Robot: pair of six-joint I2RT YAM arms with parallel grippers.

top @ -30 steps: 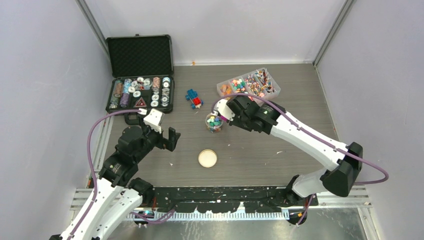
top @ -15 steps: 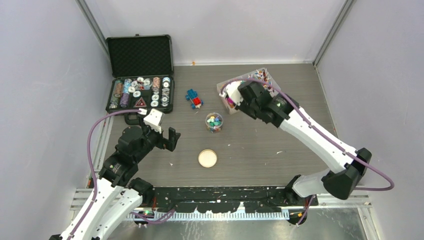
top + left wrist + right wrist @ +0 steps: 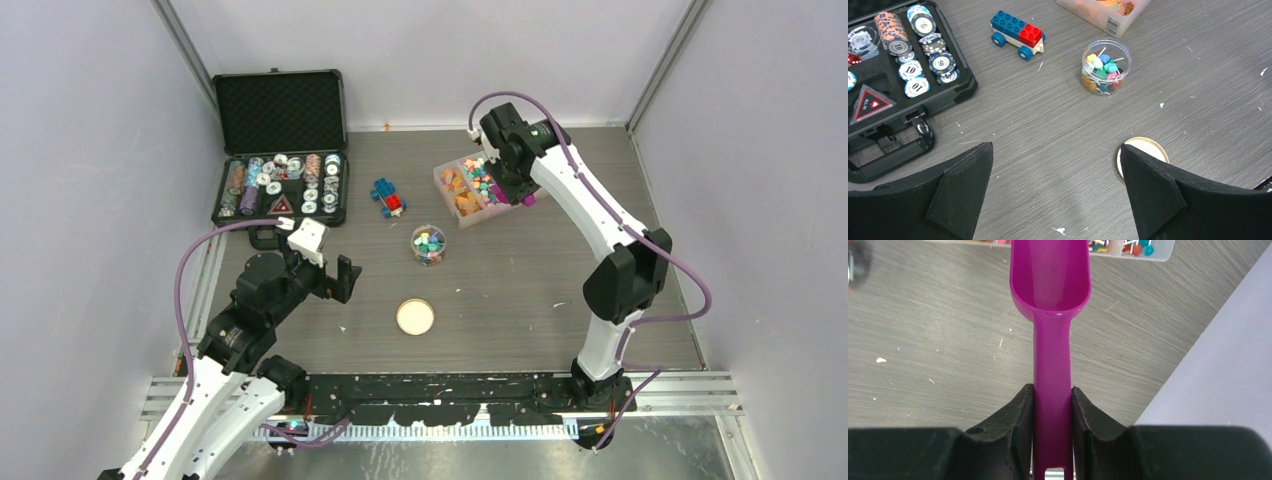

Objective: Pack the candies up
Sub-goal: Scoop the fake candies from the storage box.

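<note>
In the left wrist view, several white-faced chips (image 3: 911,70) lying in the black case (image 3: 964,85) bear the number "10" on their round centres, and the same figure shows on the top chip of a blue-edged stack just beside them. A dark, red-edged triangular plaque (image 3: 870,104) in the same case reads "ALL IN". A white label (image 3: 1113,22) on the wall of the clear tray (image 3: 1088,12) carries print too small to read.
</note>
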